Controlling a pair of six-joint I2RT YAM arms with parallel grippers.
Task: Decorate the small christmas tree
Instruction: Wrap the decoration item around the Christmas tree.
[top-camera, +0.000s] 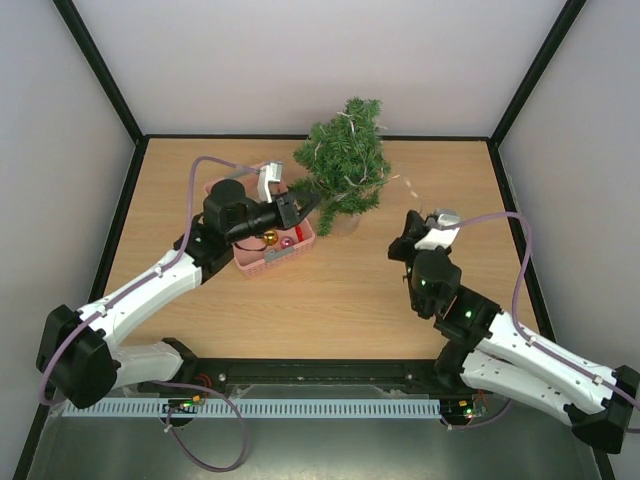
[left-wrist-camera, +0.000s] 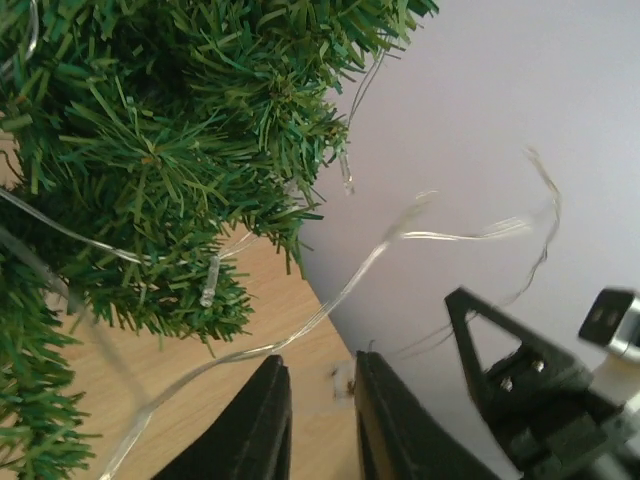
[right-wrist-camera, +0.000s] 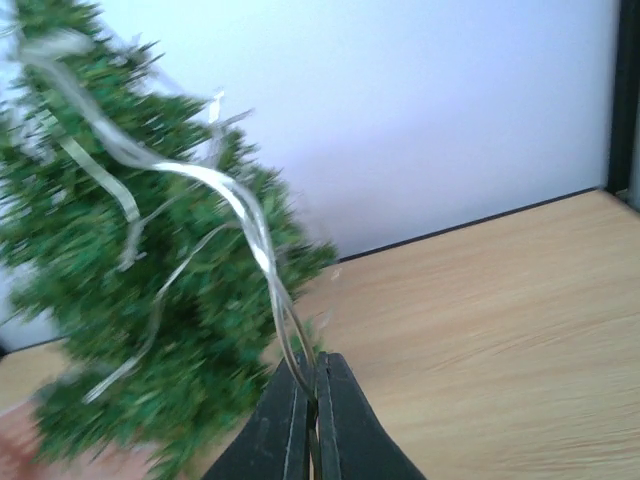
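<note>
Tree (top-camera: 345, 165) stands at table's (top-camera: 330, 310) 12 o'clock, close to back wall. R pincer (right-wrist-camera: 313, 362) sits at tree's 4 o'clock, clenched on thin clear string (right-wrist-camera: 250, 215) that runs up into the branches. L pincer (left-wrist-camera: 320, 365) at tree's 8 o'clock, right by lower branches, over pink basket (top-camera: 262, 268). I see its jaws a crack apart, nothing btwn them. Gold ball (top-camera: 269, 238) in basket.

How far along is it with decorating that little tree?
Partly. A clear light string already winds through the small christmas tree. The right arm's jaws are shut on a loose stretch of it. The gold and pink baubles lie in the pink basket, not yet hung.
</note>
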